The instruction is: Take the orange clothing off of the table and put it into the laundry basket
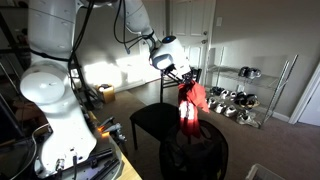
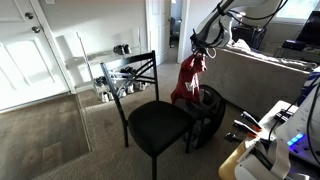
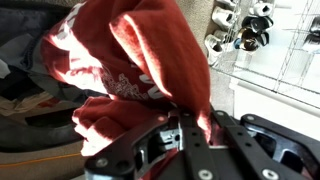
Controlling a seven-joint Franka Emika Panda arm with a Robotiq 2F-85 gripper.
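Note:
The orange-red clothing [image 1: 190, 102] hangs from my gripper [image 1: 183, 76] above the dark laundry basket [image 1: 195, 152]. In an exterior view the clothing [image 2: 189, 80] dangles from the gripper [image 2: 198, 52], its lower end at the basket [image 2: 210, 112] rim. In the wrist view the clothing [image 3: 130, 60] fills much of the frame, pinched between the fingers of the gripper [image 3: 185, 125]. The gripper is shut on the cloth.
A black chair [image 2: 158, 122] stands beside the basket, and it also shows in an exterior view [image 1: 150, 120]. A wire shoe rack [image 1: 240, 95] stands by the wall. A grey sofa [image 2: 265, 70] is behind the basket. Shoes [image 3: 240, 25] show on the rack.

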